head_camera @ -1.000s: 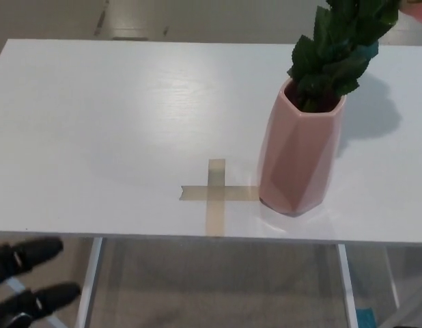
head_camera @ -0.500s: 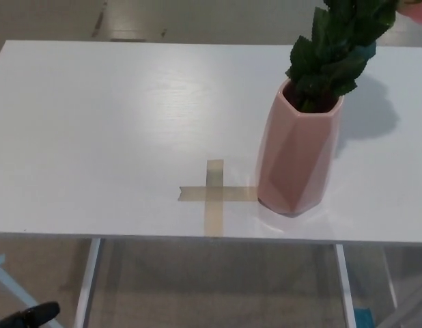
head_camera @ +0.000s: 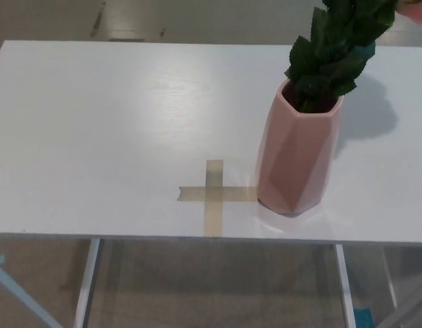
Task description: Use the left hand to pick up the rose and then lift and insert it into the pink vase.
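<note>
The rose already stands in the vase: its leafy green stem rises out of the mouth and leans up toward the table's far right corner, with a sliver of pink bloom cut off at the top right edge of the head view. The long axis runs steeply upward, tilted to the right and away from the robot. The vase stands upright near the front edge of the table, right of centre, its foot touching the right arm of a tape cross stuck to the tabletop.

Neither hand shows. The left hand is out of view, so how its fingers stand and whether it holds anything cannot be told; the same goes for the right hand. No relation between rose and hand can be read here. I can only judge that the rose lies forward and to the right of wherever the left arm would enter, across the tape cross from it, and that the right arm's side is the nearer one.

Judged from how things lie, the insertion looks done, and nothing remains on the table to pick up.
</note>
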### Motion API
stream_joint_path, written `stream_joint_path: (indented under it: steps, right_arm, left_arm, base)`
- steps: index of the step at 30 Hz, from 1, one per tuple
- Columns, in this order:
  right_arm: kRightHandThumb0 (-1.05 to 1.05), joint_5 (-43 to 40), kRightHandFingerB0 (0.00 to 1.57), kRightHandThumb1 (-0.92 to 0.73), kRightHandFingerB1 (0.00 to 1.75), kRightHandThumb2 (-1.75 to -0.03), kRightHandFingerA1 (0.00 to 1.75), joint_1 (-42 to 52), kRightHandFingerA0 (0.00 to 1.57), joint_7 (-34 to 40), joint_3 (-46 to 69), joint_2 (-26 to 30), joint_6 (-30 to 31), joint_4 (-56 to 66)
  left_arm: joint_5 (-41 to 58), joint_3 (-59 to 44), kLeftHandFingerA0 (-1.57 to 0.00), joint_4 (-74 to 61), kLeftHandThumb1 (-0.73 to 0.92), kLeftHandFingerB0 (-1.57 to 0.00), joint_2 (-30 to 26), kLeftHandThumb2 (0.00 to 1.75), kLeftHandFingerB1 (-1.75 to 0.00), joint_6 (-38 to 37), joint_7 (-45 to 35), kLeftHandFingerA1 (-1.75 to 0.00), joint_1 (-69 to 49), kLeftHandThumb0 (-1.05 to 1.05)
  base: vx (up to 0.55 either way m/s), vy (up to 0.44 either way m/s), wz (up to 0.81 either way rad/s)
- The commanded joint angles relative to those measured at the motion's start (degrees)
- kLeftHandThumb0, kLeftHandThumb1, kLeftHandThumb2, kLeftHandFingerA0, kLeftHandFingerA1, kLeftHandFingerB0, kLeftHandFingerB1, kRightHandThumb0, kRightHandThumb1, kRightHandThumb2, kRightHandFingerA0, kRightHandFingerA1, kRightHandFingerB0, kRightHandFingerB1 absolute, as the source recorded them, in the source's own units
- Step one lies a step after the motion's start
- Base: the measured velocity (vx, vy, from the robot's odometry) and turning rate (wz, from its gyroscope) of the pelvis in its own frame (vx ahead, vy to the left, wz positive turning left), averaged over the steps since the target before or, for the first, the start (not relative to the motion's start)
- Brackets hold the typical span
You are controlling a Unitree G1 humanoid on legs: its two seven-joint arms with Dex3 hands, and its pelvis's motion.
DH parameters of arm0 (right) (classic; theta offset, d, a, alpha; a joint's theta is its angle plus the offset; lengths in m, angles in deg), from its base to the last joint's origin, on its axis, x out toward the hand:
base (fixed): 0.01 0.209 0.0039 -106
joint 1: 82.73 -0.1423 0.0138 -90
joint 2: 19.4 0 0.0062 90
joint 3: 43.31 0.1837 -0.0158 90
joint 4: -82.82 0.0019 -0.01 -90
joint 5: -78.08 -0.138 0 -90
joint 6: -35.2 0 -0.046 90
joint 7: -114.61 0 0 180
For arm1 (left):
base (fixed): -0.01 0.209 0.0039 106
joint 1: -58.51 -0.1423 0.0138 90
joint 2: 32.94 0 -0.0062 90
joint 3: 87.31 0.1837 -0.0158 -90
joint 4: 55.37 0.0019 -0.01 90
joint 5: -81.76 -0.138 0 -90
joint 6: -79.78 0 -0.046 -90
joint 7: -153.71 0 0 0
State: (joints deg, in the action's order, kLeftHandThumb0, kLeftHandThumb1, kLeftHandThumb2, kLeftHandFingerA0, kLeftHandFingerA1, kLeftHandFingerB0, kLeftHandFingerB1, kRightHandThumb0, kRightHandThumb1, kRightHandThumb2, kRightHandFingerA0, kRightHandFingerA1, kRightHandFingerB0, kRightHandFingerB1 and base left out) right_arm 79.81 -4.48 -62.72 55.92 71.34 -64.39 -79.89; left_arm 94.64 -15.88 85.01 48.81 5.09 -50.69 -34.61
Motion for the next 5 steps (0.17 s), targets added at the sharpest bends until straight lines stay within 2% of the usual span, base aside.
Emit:
stream_joint_path:
  steps: [1, 2, 5]
  right_arm:
    - [-0.30, 0.43, 0.50, -0.53, 0.42, -0.56, 0.48, 2.62, 0.60, -1.27, -0.66, -0.62, 0.64, -1.03]
    - [-0.30, 0.14, 0.50, -0.53, 0.43, -0.56, 0.48, 2.58, 0.60, -1.21, -0.38, -0.75, 0.56, -1.08]
    - [-0.30, -0.25, 0.50, -0.54, 0.43, -0.56, 0.48, 2.61, 0.60, -1.31, -0.02, -0.85, 0.60, -1.15]
  left_arm:
    - [-8.42, 3.79, -0.09, 14.55, 0.28, -0.09, -2.87, 0.89, -0.49, -18.92, 9.74, -0.50, 2.17, -0.31]
    - [-8.09, 3.65, -0.26, 15.43, 0.43, -0.17, -2.74, 0.74, -0.38, -19.21, 10.48, -0.42, 2.68, -0.64]
    - [-7.86, 3.96, -0.27, 16.74, 0.43, -0.18, -2.78, 0.74, -0.38, -19.81, 11.12, -0.42, 3.37, -0.63]
  base:
    - [0.00, 0.000, 0.00]
    - [0.00, 0.000, 0.00]
    - [0.00, 0.000, 0.00]
